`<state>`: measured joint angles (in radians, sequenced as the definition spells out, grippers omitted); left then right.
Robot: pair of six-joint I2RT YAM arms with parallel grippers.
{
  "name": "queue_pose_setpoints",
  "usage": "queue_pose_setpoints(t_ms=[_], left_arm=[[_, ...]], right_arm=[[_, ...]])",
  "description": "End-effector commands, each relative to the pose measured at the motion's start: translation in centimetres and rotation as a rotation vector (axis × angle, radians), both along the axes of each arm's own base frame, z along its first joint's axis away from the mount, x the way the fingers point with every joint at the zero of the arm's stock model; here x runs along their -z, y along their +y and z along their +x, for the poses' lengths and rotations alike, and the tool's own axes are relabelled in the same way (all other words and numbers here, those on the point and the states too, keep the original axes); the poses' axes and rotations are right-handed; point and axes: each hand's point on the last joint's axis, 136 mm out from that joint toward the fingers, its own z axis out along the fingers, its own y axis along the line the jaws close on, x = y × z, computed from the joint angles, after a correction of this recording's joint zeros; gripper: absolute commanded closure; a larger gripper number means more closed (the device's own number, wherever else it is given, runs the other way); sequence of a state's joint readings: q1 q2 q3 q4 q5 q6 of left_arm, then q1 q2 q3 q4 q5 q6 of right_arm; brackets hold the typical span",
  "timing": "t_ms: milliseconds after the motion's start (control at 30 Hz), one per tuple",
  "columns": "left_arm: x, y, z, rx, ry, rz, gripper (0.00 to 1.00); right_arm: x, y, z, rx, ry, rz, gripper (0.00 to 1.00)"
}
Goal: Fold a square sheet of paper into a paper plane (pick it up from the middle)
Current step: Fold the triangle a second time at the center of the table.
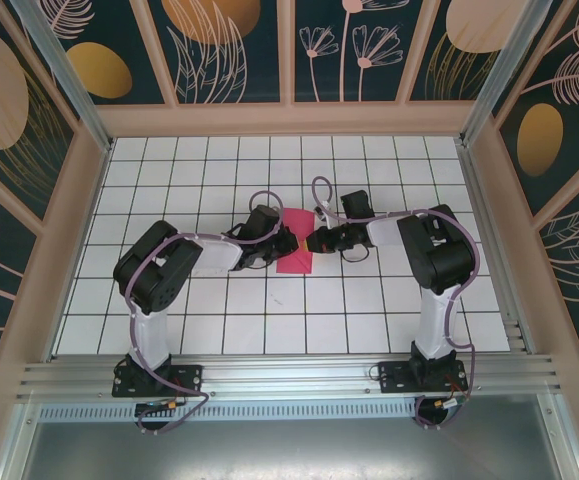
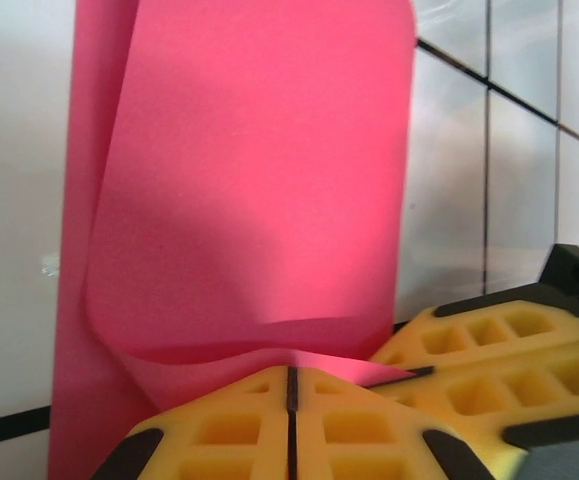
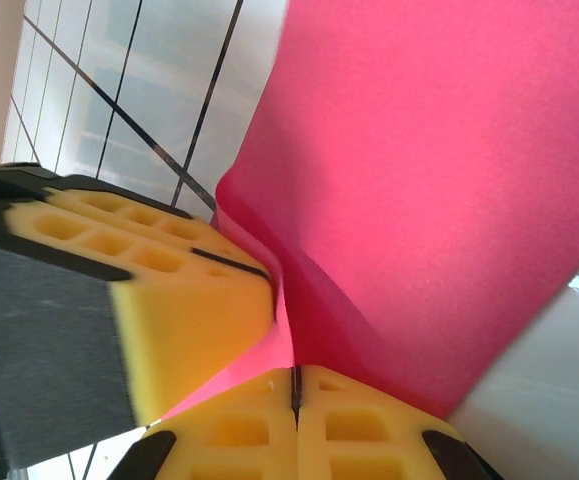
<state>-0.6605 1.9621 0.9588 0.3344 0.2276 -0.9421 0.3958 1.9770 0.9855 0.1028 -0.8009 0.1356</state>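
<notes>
The magenta-pink square sheet of paper (image 1: pixel 295 244) lies at the table's middle, bent over on itself between both arms. In the left wrist view the paper (image 2: pixel 249 190) curls up and back over its lower layer. My left gripper (image 2: pixel 291 372) is slightly open at the paper's near edge, yellow pads just apart. My right gripper (image 3: pixel 295 372) is shut on the paper (image 3: pixel 439 190), pinching the same corner. The other arm's yellow fingers (image 3: pixel 169 290) touch mine there. From above, my left gripper (image 1: pixel 287 243) and right gripper (image 1: pixel 312 242) meet over the sheet.
White tiled table (image 1: pixel 299 310) with dark grid lines, walled by patterned panels. Aluminium rail (image 1: pixel 289 375) runs along the near edge by the arm bases. Tiles stretch bare to the left, right and back of the sheet.
</notes>
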Motion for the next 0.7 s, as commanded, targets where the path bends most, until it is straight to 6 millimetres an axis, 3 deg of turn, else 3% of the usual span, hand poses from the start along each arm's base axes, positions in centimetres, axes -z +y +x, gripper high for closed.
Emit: queue_pose_setpoints(t_ms=[0,167,400,667], left_arm=[[2.4,0.5,-0.9,-0.005,0.051,0.035,0.9],[3.6,0.9,-1.3,-0.009,0.078,0.063,0.9],[3.8,1.2,-1.5,-0.008,0.081,0.082,0.9],[3.7,1.0,-1.5,0.004,0.081,0.081,0.9]], right_arm=[[0.7,-0.3,-0.1,0.006,0.0,-0.036,1.0],[0.7,-0.3,0.0,0.008,-0.002,-0.034,1.0],[0.1,-0.2,0.2,0.011,-0.003,-0.025,0.94],[-4.1,-0.8,0.8,0.067,-0.064,-0.021,0.77]])
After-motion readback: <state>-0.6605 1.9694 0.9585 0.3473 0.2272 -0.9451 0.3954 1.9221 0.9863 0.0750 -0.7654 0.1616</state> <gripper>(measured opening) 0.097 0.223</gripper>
